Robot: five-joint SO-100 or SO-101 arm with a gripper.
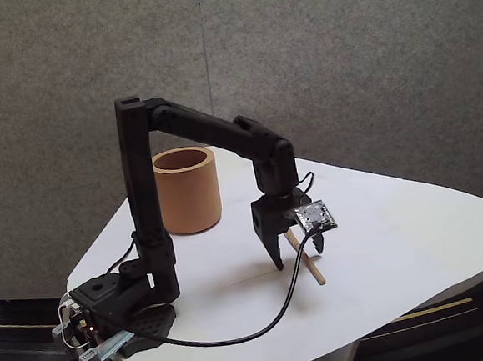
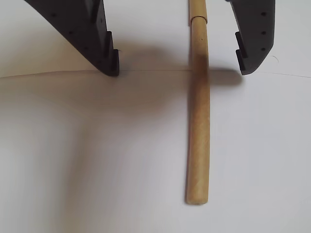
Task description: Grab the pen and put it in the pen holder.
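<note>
— Gripper [image 2: 179,73]?
— Matte black plastic, jaws spread wide, nothing held, tips down at the white table [image 1: 396,235].
— Pen [image 2: 198,121]?
— Smooth tan wooden stick, lying flat between the fingers, nearer the right one in the wrist view, touching neither.
— Holder [image 1: 188,190]?
— Thick brown cylinder, upright, well behind the gripper. Black cable [image 1: 261,325] trails below.
</note>
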